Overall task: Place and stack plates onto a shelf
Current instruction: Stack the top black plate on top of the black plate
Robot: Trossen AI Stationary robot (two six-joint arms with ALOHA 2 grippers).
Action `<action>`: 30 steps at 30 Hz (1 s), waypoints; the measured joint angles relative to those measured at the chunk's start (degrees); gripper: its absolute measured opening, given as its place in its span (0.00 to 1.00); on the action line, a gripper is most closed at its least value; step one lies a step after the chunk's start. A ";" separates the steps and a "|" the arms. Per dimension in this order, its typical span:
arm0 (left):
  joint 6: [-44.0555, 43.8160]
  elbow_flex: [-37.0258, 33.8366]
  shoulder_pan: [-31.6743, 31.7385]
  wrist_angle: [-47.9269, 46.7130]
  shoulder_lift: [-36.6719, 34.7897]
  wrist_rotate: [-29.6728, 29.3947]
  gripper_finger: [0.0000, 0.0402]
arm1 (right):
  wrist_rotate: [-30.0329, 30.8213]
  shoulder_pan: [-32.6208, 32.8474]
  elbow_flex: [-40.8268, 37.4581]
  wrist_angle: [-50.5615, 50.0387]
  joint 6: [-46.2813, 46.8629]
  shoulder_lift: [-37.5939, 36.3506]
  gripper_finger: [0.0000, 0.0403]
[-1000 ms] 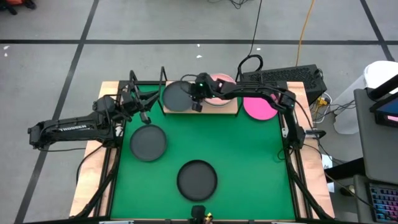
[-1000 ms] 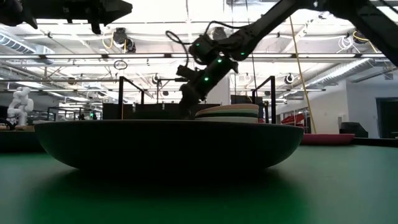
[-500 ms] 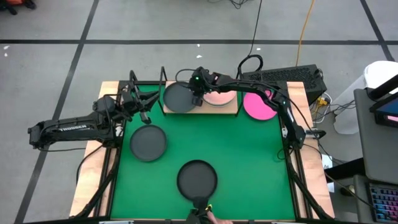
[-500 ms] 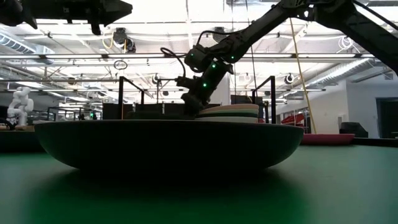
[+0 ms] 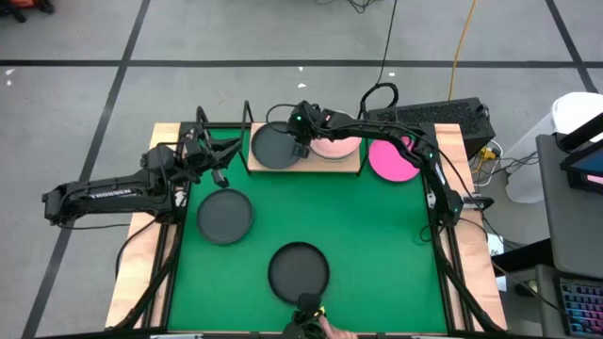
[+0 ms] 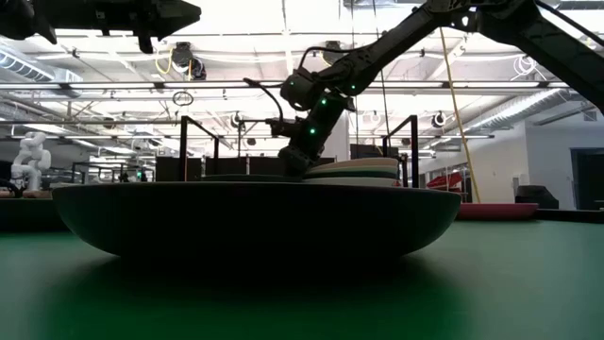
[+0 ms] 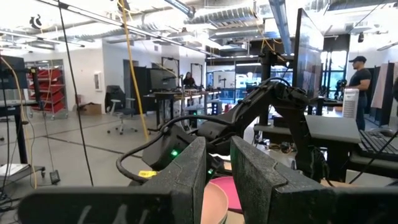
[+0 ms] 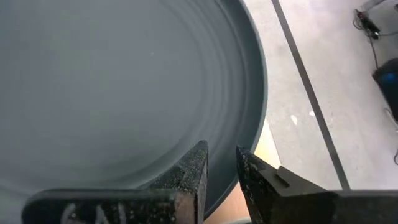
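A dark grey plate (image 5: 271,147) lies on the left half of the light-wood shelf (image 5: 347,164), which has black wire uprights (image 6: 184,142). My right gripper (image 5: 300,148) is at this plate's right rim, shut on it, and the plate fills the right wrist view (image 8: 112,87). Right of it stands a stack of plates with a light pink one on top (image 5: 334,147). A magenta plate (image 5: 392,162) lies beyond the shelf's right end. Two more dark plates (image 5: 224,216) (image 5: 299,271) rest on the green mat. My left gripper (image 5: 220,168) waits over the mat's far left corner, fingers close together, holding nothing. My right gripper pinches the dark plate's rim (image 8: 247,146) on the side nearest the stack. One finger (image 8: 193,171) is over the plate's inside and the other (image 8: 258,180) is outside the rim. The fingers come down from above, slanting. The plate lies flat on the shelf board.
The nearest dark plate (image 6: 255,222) fills the low view's foreground. The mat's middle and right (image 5: 377,235) are bare. A person's hand (image 5: 330,331) shows at the table's near edge. A keyboard (image 5: 429,118) lies beyond the far right corner.
My right gripper has moved toward the far edge over the shelf and turned about, still shut on the plate's rim. The dark plate on the shelf has slid slightly right, toward the stack. A hand has appeared at the table's near edge.
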 joint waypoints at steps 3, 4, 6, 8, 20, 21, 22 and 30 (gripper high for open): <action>-0.19 0.00 0.00 0.02 0.00 -0.01 0.20 | -1.93 0.02 -0.01 0.98 0.00 -0.35 0.17; -0.27 0.00 0.00 0.02 0.00 0.00 0.20 | -3.60 0.19 -0.05 0.98 0.02 -0.74 0.17; -0.42 0.00 0.00 0.02 0.00 0.00 0.20 | -6.55 0.86 -0.06 2.16 0.13 -1.89 0.17; -0.42 0.00 0.00 0.04 0.00 0.00 0.20 | -7.98 1.88 -0.06 2.58 0.12 -3.68 0.17; -1.04 0.00 -0.10 -1.10 0.00 0.31 0.20 | -7.13 6.16 -3.37 -9.23 -1.73 -24.31 0.17; -1.04 0.00 -0.20 -1.33 0.02 0.31 0.20 | -6.21 6.28 -5.00 -10.44 -1.33 -26.75 0.17; -1.12 0.00 -0.27 -1.41 0.02 0.33 0.20 | -5.16 6.47 -6.95 -11.63 -0.98 -29.44 0.17; -1.01 0.00 -1.42 -1.65 0.02 0.43 0.20 | 1.43 8.90 -29.06 -12.94 4.42 -54.29 0.17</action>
